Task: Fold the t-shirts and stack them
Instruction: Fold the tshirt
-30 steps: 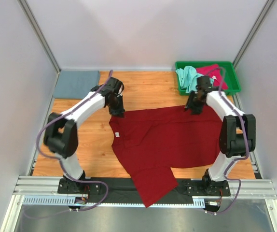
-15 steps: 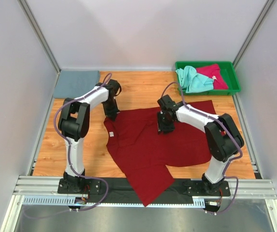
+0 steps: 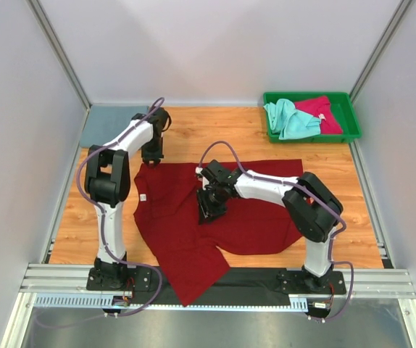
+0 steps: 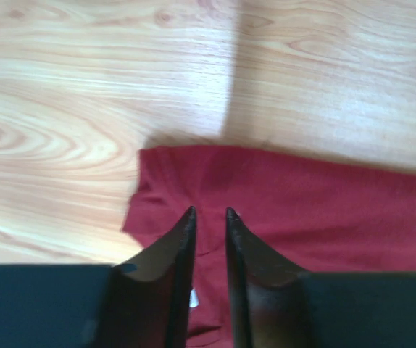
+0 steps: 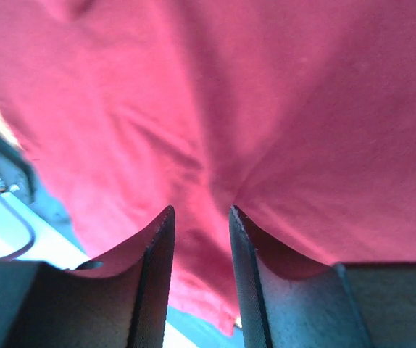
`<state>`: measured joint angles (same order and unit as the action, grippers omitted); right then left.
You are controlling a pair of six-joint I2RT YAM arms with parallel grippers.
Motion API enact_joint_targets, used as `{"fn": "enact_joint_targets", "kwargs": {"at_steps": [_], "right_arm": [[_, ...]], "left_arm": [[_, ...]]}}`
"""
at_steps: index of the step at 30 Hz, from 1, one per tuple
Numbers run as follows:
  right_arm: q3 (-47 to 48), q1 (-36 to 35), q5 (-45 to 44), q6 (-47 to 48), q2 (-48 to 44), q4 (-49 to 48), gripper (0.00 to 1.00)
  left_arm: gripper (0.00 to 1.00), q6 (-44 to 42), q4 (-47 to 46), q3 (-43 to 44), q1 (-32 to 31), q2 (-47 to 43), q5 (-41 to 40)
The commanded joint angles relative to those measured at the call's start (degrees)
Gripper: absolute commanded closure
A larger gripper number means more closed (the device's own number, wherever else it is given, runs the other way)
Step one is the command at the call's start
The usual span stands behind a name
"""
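Note:
A dark red t-shirt (image 3: 179, 225) lies spread on the wooden table, its lower part hanging over the near edge. My left gripper (image 3: 152, 156) is at its far left corner. In the left wrist view the fingers (image 4: 209, 212) stand nearly closed with the red cloth (image 4: 324, 203) between them. My right gripper (image 3: 209, 205) is on the shirt's middle. In the right wrist view its fingers stand apart over the cloth (image 5: 266, 87), with creases running to the tips. A folded slate grey-blue t-shirt (image 3: 106, 127) lies at the back left. Mint green (image 3: 288, 116) and pinkish-red (image 3: 320, 112) t-shirts lie crumpled in the tray.
The green plastic tray (image 3: 331, 138) stands at the back right corner. White walls close in the table on three sides. A black strip (image 3: 280, 279) and a metal rail (image 3: 56, 279) run along the near edge by the arm bases.
Both grippers have moved left and the dark red t-shirt has slid left with them. The right gripper went from the shirt's far edge to its middle. The left gripper moved back and left.

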<state>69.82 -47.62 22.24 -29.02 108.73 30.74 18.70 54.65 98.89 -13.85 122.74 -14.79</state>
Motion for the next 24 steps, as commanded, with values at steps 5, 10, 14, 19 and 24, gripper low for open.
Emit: {"fn": "enact_joint_targets", "kwargs": {"at_steps": [5, 10, 14, 19, 24], "right_arm": [[-2.14, 12.79, -4.92, -3.06, -14.93, 2.56, 0.57], [-10.40, 31.74, -9.58, -1.75, -21.71, 5.28, 0.55], [-11.64, 42.58, -14.23, -1.04, -21.98, 6.00, 0.55], [-14.18, 54.80, -10.82, -7.89, -19.70, 0.29, 0.59], [-11.82, 56.67, -8.70, -7.12, -13.82, -0.16, 0.62]], "left_arm": [[0.63, -0.43, -0.42, -6.33, -2.76, -21.62, -0.43], [0.64, 7.64, 0.36, -15.28, -12.22, -28.77, 6.08], [0.66, 13.02, -0.86, -21.27, -18.66, -30.71, 8.18], [0.64, 14.97, -2.71, -27.96, -19.55, -32.56, 7.85], [0.59, 9.35, -3.33, -25.78, -19.46, -28.09, 11.27]]}}
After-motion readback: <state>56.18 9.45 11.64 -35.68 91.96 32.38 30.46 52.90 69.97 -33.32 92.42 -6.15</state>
